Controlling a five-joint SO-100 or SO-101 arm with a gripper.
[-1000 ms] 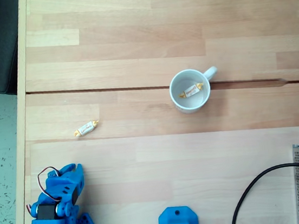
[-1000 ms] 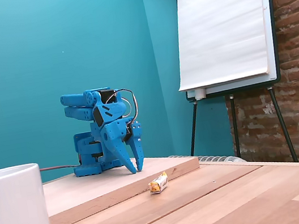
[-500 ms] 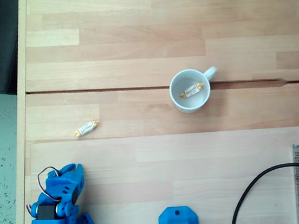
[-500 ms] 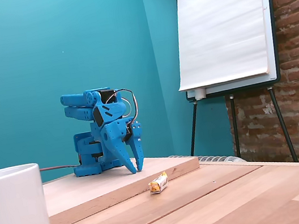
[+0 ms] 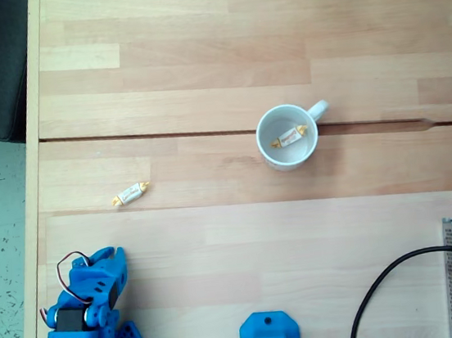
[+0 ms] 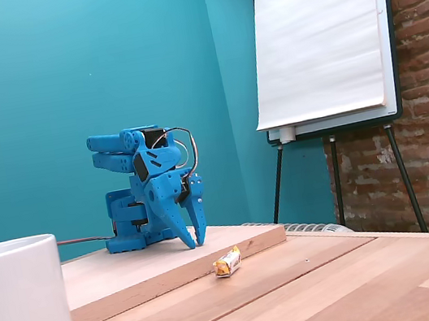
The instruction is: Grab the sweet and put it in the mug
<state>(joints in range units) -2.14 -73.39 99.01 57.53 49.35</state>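
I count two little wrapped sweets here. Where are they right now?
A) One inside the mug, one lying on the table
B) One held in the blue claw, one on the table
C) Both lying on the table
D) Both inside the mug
A: in a fixed view from above, one sweet lies inside the mug, the other sweet on the table.

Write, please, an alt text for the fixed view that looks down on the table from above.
A white mug stands on a light wooden table with one wrapped sweet inside it. A second sweet lies on the wood to its left, and the folded blue robot arm sits at the lower left.
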